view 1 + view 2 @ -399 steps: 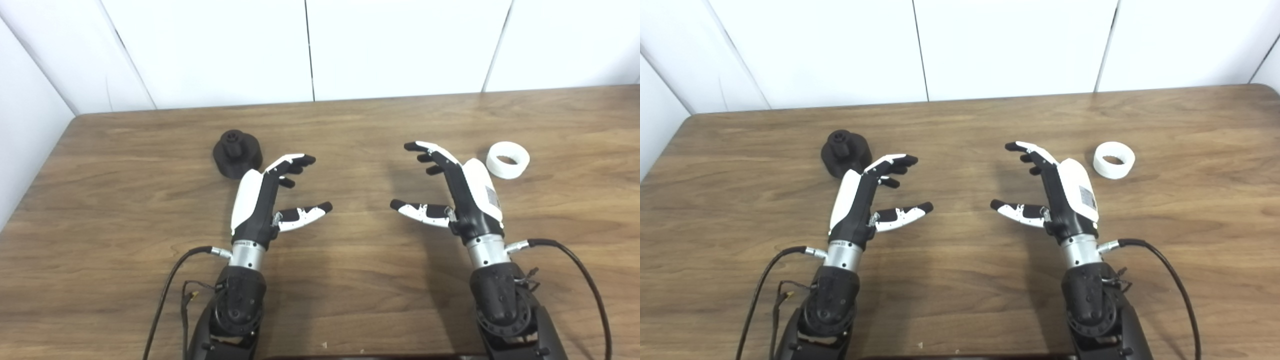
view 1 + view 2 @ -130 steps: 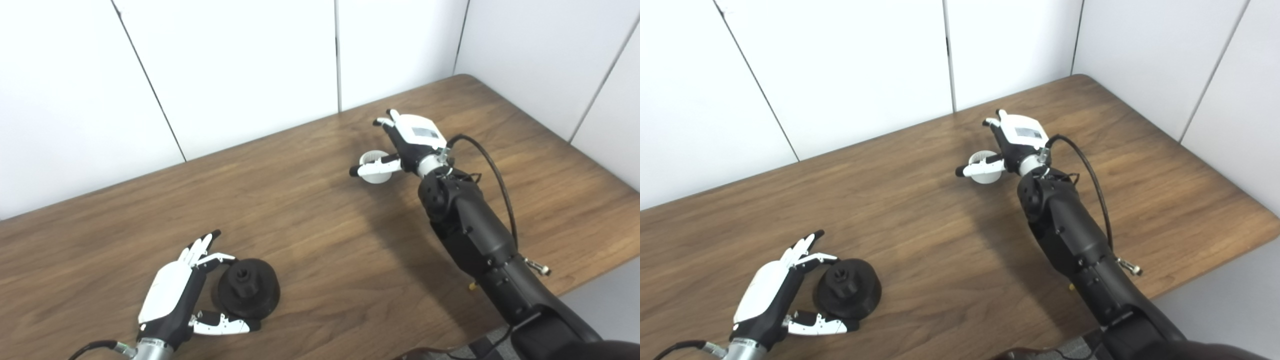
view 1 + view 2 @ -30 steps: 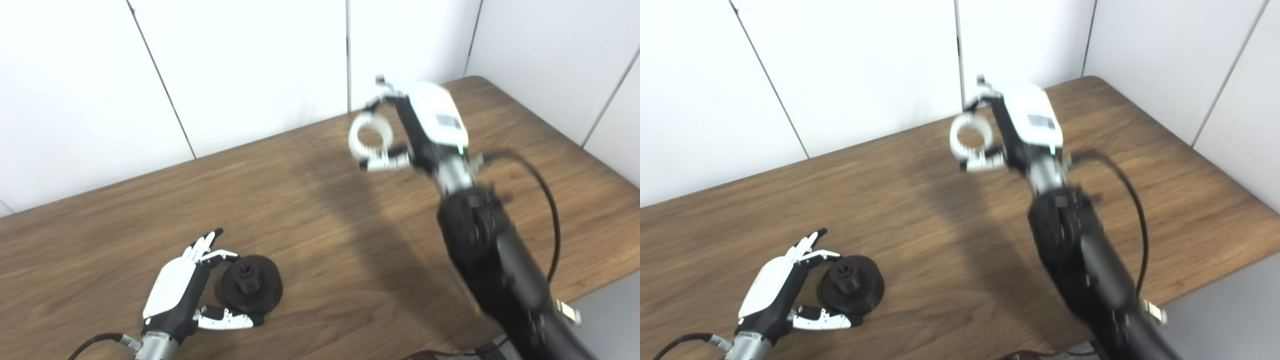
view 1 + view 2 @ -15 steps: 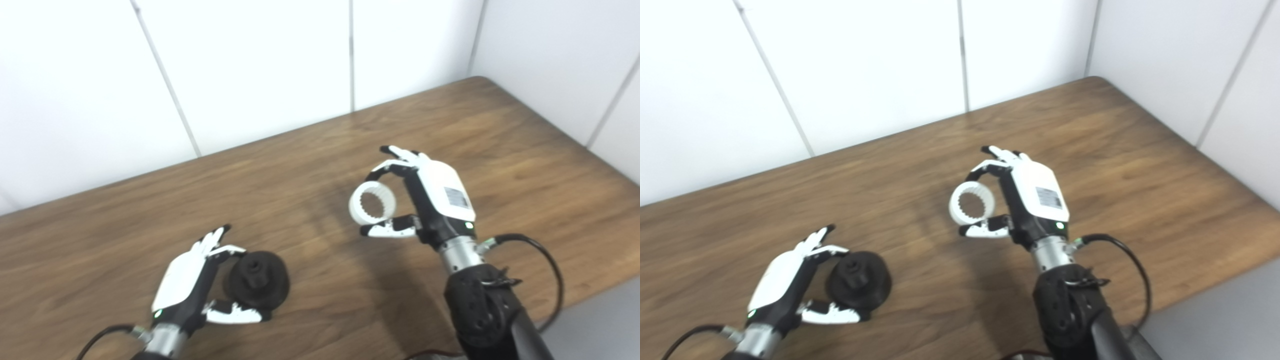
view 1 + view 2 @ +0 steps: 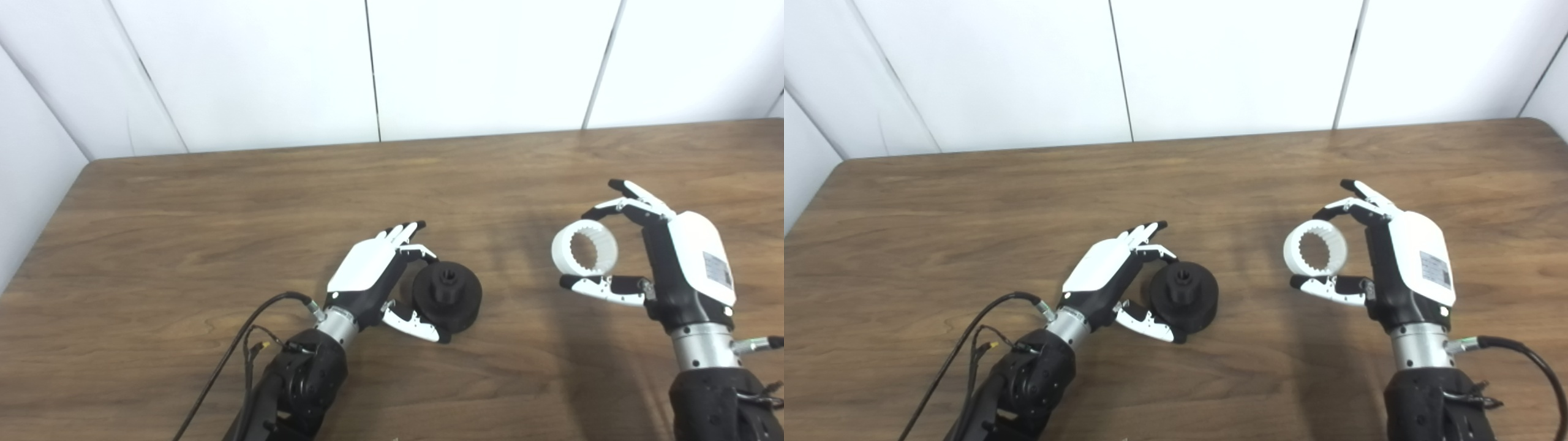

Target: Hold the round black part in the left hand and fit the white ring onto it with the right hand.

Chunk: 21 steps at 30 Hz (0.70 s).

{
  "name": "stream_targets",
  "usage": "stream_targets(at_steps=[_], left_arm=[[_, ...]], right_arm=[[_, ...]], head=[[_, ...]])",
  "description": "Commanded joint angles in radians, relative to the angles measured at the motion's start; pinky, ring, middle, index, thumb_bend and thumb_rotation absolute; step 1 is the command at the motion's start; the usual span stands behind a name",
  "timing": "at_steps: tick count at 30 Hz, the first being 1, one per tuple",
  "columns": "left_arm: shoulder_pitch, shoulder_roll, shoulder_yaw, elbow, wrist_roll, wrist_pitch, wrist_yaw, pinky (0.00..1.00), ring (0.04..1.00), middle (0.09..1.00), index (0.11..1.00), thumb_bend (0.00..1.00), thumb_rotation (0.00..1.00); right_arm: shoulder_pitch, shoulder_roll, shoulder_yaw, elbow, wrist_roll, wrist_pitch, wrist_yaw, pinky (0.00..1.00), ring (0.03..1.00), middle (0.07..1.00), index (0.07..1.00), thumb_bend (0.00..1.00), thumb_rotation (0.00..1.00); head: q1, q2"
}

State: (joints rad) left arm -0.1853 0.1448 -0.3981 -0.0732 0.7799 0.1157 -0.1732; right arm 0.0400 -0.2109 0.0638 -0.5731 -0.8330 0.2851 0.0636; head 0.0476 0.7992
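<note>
The round black part [image 5: 447, 295] with a raised hub sits on the wooden table [image 5: 184, 202] near the middle. My left hand [image 5: 373, 275] is closed around its left side, a finger at its far edge and the thumb under its near edge. My right hand [image 5: 667, 263] is shut on the white ring [image 5: 585, 247], pinched between a fingertip above and the thumb below. It holds the ring above the table, well to the right of the black part. The ring's toothed bore faces the camera. The same shows in the right eye view: black part [image 5: 1185, 294], ring [image 5: 1315, 247].
White wall panels [image 5: 367, 67] stand behind the table's far edge. A black cable [image 5: 239, 337] trails from my left forearm over the table's near left part.
The camera has swung back to face the table squarely. My right hand has kept the ring. My left hand has stayed around the black part.
</note>
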Motion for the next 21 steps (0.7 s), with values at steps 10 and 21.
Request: stream_targets(at_steps=[10, 21], left_arm=[[-0.036, 0.015, 0.007, -0.025, 0.01, 0.0, 0.004, 1.0, 1.0, 1.0, 0.61, 0.97, 0.32], [-0.037, 0.014, 0.001, -0.021, 0.008, 0.003, -0.003, 1.0, 1.0, 1.0, 0.613, 0.96, 0.31]], right_arm=[[-0.039, 0.045, 0.073, -0.017, -0.022, -0.037, 0.039, 0.93, 0.886, 0.869, 0.49, 0.52, 0.14], [-0.074, 0.099, 0.197, 0.005, -0.076, -0.054, 0.104, 0.92, 0.895, 0.878, 0.491, 0.52, 0.14]], head=[[-0.032, 0.001], [-0.027, 0.003]])
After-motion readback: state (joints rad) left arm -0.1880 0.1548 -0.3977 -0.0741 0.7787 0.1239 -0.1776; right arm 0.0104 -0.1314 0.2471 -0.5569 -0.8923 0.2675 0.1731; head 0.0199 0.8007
